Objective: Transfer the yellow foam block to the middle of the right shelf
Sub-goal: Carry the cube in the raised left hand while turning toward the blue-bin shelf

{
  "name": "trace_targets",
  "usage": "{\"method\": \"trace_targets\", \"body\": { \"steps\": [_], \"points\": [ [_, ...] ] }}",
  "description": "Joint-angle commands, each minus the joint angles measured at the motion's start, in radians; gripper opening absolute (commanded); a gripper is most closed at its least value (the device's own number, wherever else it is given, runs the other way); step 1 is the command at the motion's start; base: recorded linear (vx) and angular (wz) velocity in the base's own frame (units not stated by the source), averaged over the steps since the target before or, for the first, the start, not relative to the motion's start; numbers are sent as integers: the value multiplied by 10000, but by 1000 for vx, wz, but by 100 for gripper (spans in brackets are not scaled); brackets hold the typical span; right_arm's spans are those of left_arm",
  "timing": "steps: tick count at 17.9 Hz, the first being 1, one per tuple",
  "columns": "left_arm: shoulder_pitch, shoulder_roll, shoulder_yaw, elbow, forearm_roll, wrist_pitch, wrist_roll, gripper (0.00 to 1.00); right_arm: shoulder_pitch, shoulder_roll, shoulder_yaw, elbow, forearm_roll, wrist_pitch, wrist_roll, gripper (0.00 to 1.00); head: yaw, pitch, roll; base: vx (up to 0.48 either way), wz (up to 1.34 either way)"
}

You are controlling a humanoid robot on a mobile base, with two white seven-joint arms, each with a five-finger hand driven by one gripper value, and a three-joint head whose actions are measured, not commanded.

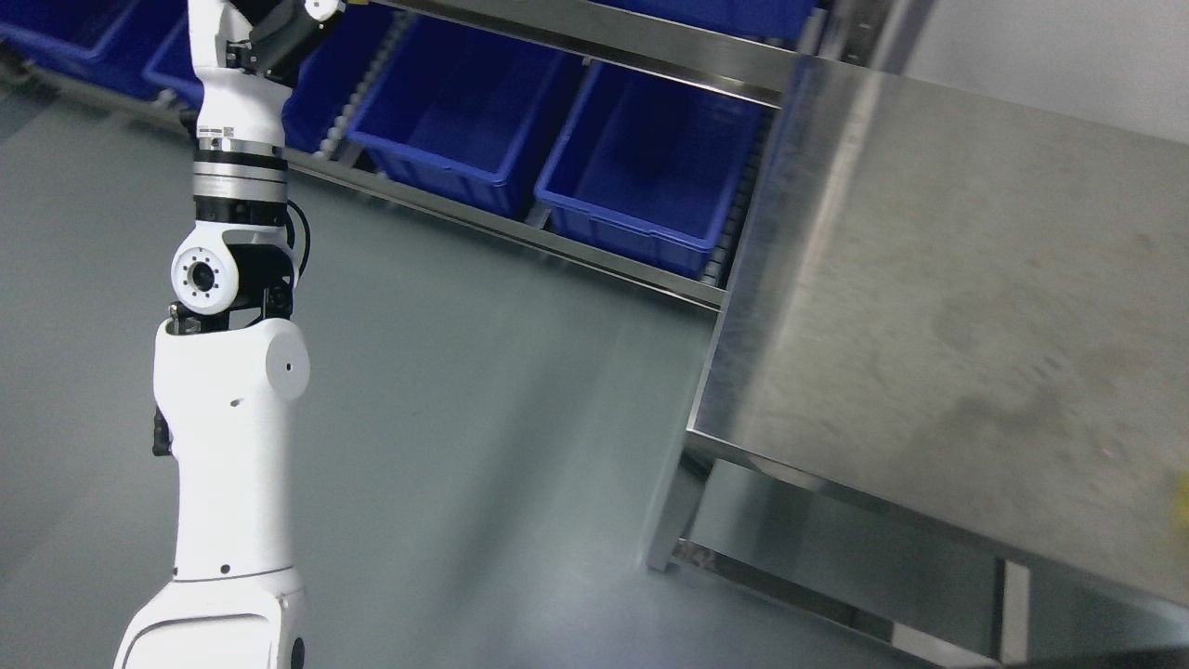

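yellow sliver (pixel 1182 497), maybe the foam block, table's right edge | left hand (pixel 279 23) far off, grip unclear

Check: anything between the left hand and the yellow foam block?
Nothing visible. The left hand is cut off at the top edge, by the blue bins. Only a yellow sliver, possibly the block, shows at the right edge on the steel table; the tabletop between looks bare. Target shelf not identifiable.
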Motion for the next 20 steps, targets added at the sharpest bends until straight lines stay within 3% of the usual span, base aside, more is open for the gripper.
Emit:
{"method": "trace_targets", "body": {
  "steps": [1, 11, 20],
  "points": [
    [137, 50, 1428, -1096, 89, 242, 59, 40, 16, -174, 2, -175, 31, 3, 3, 100, 0, 0, 0, 21, 1072],
    [137, 50, 1551, -1096, 104, 564, 13, 40, 16, -174, 2, -175, 31, 3, 3, 100, 0, 0, 0, 46, 1171],
    [122, 50, 1658, -1096, 104, 626, -64, 40, 16, -174, 2, -175, 31, 3, 3, 100, 0, 0, 0, 92, 507]
  ]
}}
